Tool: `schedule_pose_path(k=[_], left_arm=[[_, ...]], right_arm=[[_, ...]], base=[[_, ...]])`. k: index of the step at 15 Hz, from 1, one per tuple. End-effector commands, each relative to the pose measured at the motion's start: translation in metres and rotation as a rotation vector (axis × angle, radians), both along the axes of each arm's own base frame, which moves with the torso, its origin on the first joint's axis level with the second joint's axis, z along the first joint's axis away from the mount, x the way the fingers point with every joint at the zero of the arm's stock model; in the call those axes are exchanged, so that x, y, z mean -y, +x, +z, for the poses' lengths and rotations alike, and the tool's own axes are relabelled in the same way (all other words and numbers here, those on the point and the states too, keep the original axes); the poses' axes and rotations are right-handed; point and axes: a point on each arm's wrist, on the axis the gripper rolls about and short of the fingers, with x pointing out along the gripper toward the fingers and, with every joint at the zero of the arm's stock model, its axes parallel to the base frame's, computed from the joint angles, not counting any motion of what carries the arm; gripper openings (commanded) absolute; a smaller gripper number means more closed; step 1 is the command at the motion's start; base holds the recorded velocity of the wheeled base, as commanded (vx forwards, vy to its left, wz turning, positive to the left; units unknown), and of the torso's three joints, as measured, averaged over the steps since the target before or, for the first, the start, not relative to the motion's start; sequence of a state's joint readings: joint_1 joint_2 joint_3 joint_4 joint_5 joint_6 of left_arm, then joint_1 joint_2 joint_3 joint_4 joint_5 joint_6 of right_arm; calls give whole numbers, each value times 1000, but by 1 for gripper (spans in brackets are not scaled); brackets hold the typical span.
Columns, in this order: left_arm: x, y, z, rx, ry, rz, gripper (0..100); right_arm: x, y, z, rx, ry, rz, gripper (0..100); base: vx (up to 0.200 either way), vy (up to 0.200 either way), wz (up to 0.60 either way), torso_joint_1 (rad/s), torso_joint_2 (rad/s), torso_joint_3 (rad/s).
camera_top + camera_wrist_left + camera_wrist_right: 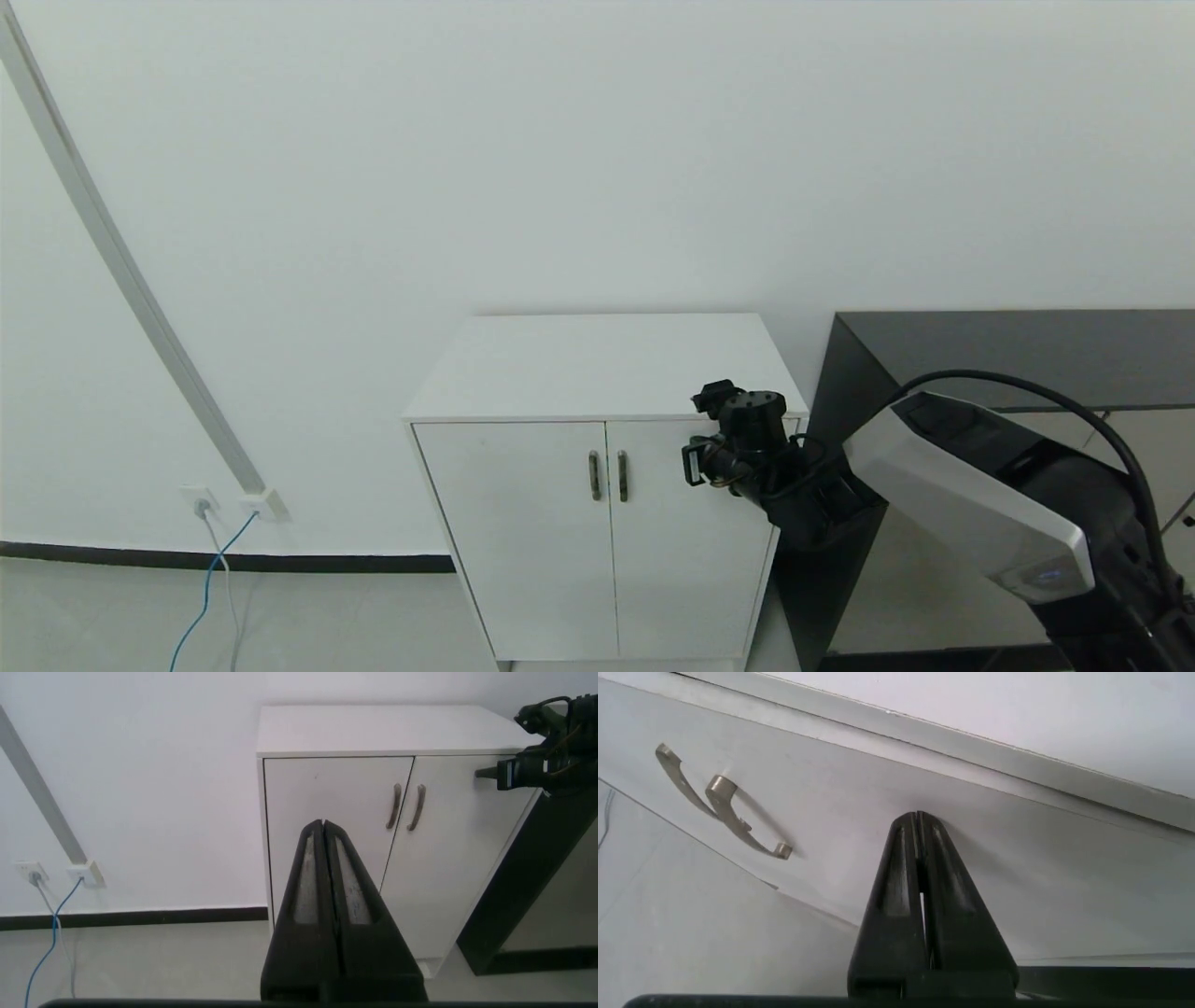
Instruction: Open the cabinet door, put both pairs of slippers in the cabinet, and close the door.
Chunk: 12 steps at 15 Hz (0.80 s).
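Observation:
A white two-door cabinet [597,485] stands against the wall with both doors shut. Two metal handles [608,475] sit side by side at the middle seam. My right gripper [693,462] hovers in front of the right door [686,541], near its upper part and to the right of the handles; its fingers are shut with nothing between them. In the right wrist view the shut fingertips [919,821] sit close to the door face, with the handles [724,807] off to one side. My left gripper [323,826] is shut and empty, held back from the cabinet [392,812].
A dark grey cabinet [980,373] stands right beside the white one on its right. On the left wall a slanted cable duct [121,261] runs down to sockets [233,504] with a blue cable [210,579]. Bare floor lies left of the cabinet.

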State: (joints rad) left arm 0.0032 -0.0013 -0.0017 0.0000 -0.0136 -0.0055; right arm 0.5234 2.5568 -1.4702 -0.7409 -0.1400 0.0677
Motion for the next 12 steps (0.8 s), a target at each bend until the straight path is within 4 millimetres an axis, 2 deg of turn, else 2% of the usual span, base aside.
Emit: schedule_pose_path(k=[1, 8, 12], left_arm=[[0, 0, 0, -1, -1, 0, 0], [0, 0, 0, -1, -1, 1, 0], [0, 0, 0, -1, -1, 3, 0]], right_arm=[[1, 1, -2, -1, 1, -3, 0], [5, -5, 3, -5, -1, -7, 0], [28, -50, 34, 27, 17, -2, 0]], base=[[0, 0, 0, 0, 0, 0], [0, 0, 0, 0, 0, 0], [0, 0, 0, 0, 0, 0]])
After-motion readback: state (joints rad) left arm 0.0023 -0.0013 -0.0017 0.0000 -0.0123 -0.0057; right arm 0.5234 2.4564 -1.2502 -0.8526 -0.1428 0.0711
